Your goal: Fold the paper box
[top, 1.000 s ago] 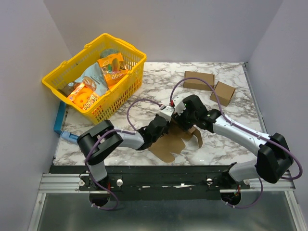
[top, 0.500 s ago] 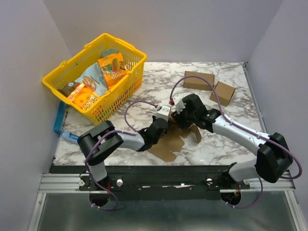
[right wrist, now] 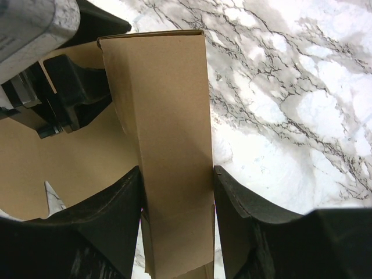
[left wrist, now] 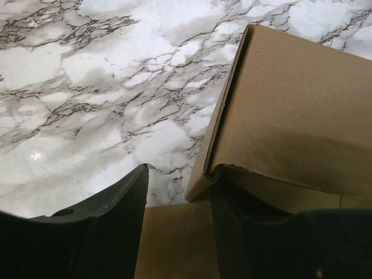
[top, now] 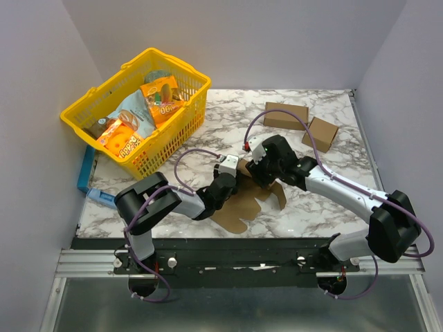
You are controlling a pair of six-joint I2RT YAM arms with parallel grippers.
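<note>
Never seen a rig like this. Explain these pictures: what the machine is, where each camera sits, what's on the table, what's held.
Two robot arms are bolted at the near edge of a marble table. One picture looks down from above; the other two come from cameras on the wrists. On the table lie a yellow basket of snack packets, two closed cardboard boxes and a partly folded paper box. The right tool pinches an upright flap of it; the left tool is open beside a raised wall, holding nothing.

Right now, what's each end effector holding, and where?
Right end effector pinches the paper box by its upright flap; left end effector is open, holding nothing.
</note>
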